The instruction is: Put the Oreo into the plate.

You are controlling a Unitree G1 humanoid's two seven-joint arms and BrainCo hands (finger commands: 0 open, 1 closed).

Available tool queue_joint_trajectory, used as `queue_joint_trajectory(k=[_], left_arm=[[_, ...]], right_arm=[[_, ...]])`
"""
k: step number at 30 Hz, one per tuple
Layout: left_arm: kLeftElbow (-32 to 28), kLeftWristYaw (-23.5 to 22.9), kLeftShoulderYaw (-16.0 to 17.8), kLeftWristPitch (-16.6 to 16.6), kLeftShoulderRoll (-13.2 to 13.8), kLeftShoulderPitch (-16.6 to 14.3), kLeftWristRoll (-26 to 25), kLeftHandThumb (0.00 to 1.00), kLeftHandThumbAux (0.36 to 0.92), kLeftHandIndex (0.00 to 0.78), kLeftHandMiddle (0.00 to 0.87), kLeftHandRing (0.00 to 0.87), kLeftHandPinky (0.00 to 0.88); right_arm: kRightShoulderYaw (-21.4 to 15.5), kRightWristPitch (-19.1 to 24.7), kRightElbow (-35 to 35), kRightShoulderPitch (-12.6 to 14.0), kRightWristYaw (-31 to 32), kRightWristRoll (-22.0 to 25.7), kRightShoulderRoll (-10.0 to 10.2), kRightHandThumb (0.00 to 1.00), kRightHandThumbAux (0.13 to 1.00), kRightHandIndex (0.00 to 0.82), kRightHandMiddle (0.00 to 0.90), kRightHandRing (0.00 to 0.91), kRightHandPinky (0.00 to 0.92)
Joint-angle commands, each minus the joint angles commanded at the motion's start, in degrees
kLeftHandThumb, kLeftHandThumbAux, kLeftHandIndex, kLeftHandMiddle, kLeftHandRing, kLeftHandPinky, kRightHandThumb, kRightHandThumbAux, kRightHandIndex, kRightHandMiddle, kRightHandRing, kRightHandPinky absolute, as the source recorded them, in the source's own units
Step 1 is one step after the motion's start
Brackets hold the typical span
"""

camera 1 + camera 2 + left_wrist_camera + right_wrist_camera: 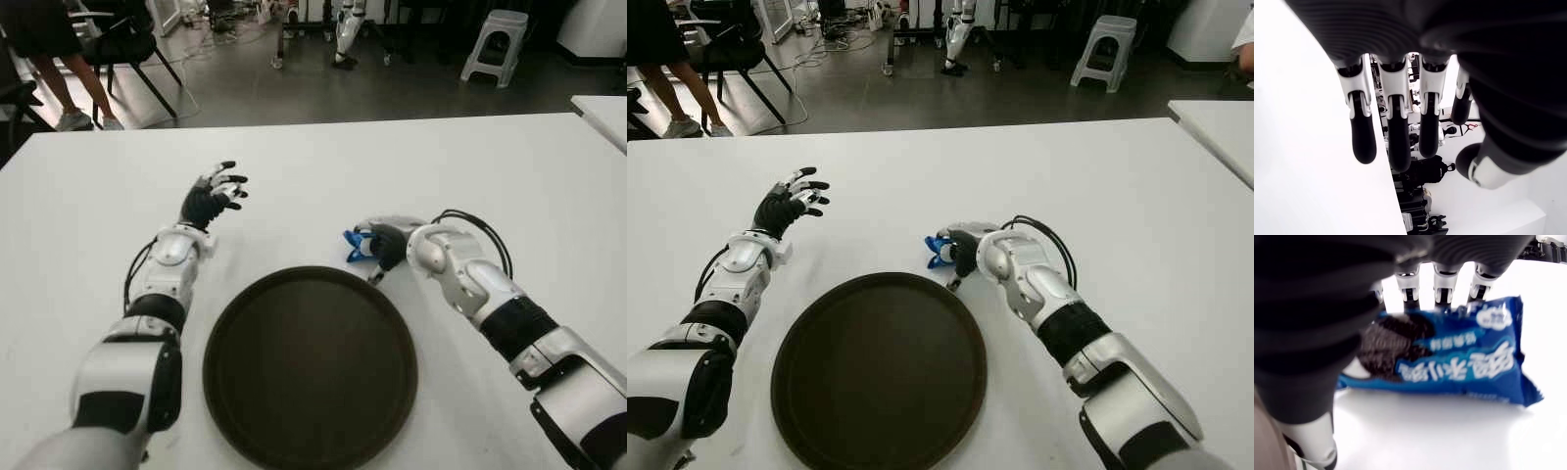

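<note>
While the Oreo [1449, 364] lies on the table [509, 166] just beyond the plate's [310, 367] far right rim, the right hand [377, 245] cups it, fingers not plainly clamped, so closing and lifting come next; the left hand [211, 199] hovers open, far left.

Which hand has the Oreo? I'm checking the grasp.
The right hand, just beyond the round dark brown plate, with fingers curled over the blue Oreo packet. The left hand shows spread and empty.
</note>
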Motion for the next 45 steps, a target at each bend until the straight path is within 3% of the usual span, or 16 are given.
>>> queue_joint_trajectory(k=[10, 32, 39, 41, 45], left_arm=[[0.03, -0.2, 0.07, -0.56, 0.06, 0.17, -0.09, 0.222, 0.635, 0.17, 0.314, 0.361, 0.419], [-0.06, -0.51, 0.51, -0.01, 0.04, 0.06, -0.4, 0.217, 0.674, 0.162, 0.301, 0.346, 0.407], [-0.24, -0.53, 0.56, -0.01, 0.06, 0.16, -0.41, 0.217, 0.672, 0.166, 0.305, 0.354, 0.421], [-0.36, -0.49, 0.52, -0.22, 0.07, 0.29, -0.37, 0.219, 0.669, 0.17, 0.308, 0.353, 0.414], [-0.54, -0.51, 0.42, -0.21, 0.14, 0.4, -0.27, 0.221, 0.666, 0.172, 0.312, 0.354, 0.412]], right_arm=[[1.1, -0.98, 3.3, 0.06, -4.4, -1.14, 0.78, 0.0, 0.804, 0.097, 0.117, 0.123, 0.097], [1.25, -1.1, 3.63, -0.43, -3.55, -0.65, 1.04, 0.0, 0.832, 0.102, 0.133, 0.133, 0.104], [0.81, -3.66, 7.86, -0.64, -7.53, -0.2, 1.48, 0.0, 0.847, 0.115, 0.129, 0.13, 0.115], [0.5, -4.12, 7.34, -0.26, -8.62, -0.09, 1.39, 0.0, 0.891, 0.199, 0.194, 0.206, 0.232], [0.42, -4.66, 7.66, 0.04, -10.51, -0.33, 1.31, 0.002, 0.947, 0.291, 0.292, 0.326, 0.373]])
